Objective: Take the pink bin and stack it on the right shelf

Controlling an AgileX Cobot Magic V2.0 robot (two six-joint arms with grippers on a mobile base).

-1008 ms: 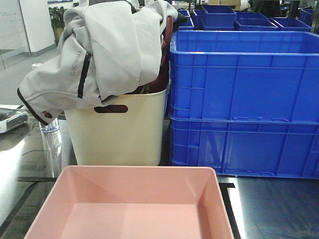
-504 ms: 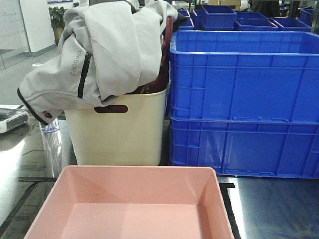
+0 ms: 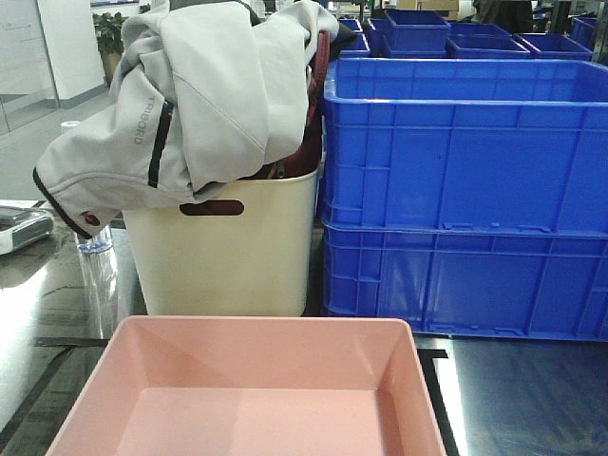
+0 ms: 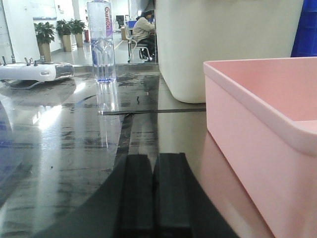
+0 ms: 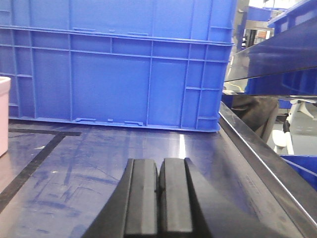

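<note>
The pink bin point(image 3: 266, 356) sits empty and upright at the near centre of the table, a dark glossy surface marked with black tape. In the left wrist view the pink bin's point(image 4: 257, 109) wall fills the right side. My left gripper point(image 4: 154, 159) is shut on nothing, low over the surface just left of that wall and apart from it. In the right wrist view only a sliver of the pink bin point(image 5: 3, 114) shows at the far left. My right gripper point(image 5: 159, 166) is shut and empty over the table point(image 5: 89, 163), well to the right of the bin.
Behind the pink bin stands a taller cream bin point(image 3: 228, 256) heaped with a grey jacket point(image 3: 199, 104). Two stacked blue crates point(image 3: 465, 190) stand right of it. A water bottle point(image 4: 101, 39) and a white device point(image 4: 34, 73) stand far left. A raised rail point(image 5: 257, 148) borders the table's right side.
</note>
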